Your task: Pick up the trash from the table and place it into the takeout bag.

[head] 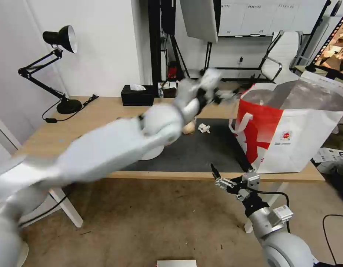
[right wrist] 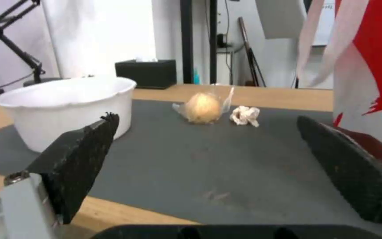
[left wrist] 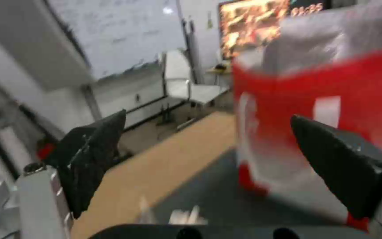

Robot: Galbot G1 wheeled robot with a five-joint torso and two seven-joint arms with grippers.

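The takeout bag [head: 290, 126] stands open on the right end of the table [head: 105, 107], red and white with foil lining. My left arm stretches across the dark mat [head: 193, 152], and its left gripper [head: 212, 87] hovers, blurred, just left of the bag's rim. In the left wrist view the left gripper [left wrist: 207, 117] is open and holds nothing, facing the bag [left wrist: 323, 99]. The white bowl [right wrist: 67, 103] is partly hidden behind that arm in the head view [head: 153, 152]. A tan ball [head: 189, 128] and a white wad [head: 204, 128] lie mid-mat. My right gripper [head: 216, 175] waits open below the front edge.
A black tissue box [head: 137, 95] and a black desk lamp [head: 60, 40] stand along the table's far side. An office chair [head: 280, 55] is behind the bag. White boxes [head: 332, 155] lie on the floor at the right.
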